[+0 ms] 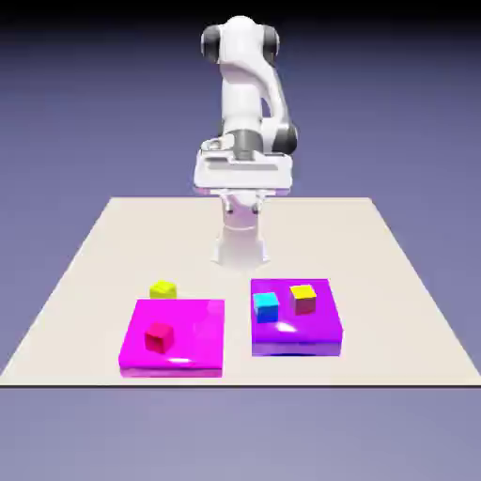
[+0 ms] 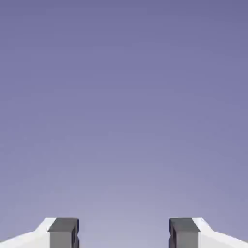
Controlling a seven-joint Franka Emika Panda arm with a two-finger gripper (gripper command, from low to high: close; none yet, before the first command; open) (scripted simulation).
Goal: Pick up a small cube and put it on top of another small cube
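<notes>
Between the two grey finger tips [image 2: 63, 232] at the bottom of the hand view lies a wide gap filled with nothing but blue-violet backdrop, so the gripper [image 2: 123, 233] stands well open and has hold of nothing, touching nothing. From the exterior view the white arm [image 1: 246, 89] is folded up on itself around the middle of the table, its upper link rising to a rounded joint near the top and the hand [image 1: 240, 172] tucked low in front of the base, well above the beige table [image 1: 85, 272] and well apart from every block; the fingers themselves are hard to make out there against the white of the base. That view alone shows the work surface: the small cube [image 1: 162, 289], lime-yellow, sits directly on the table just behind the far edge of a flat magenta slab [image 1: 193, 333] toward the exterior view's left, close to the slab but not on it. A red cube [image 1: 159, 337] rests on that slab. Toward the exterior view's right lies a purple slab [image 1: 315, 331], near the magenta one with a strip of table between them, carrying a cyan cube [image 1: 267, 306] and a golden-yellow cube [image 1: 302, 298] just beside each other. None of these blocks, nor the table, appears in the hand view, which looks out at the empty backdrop only
</notes>
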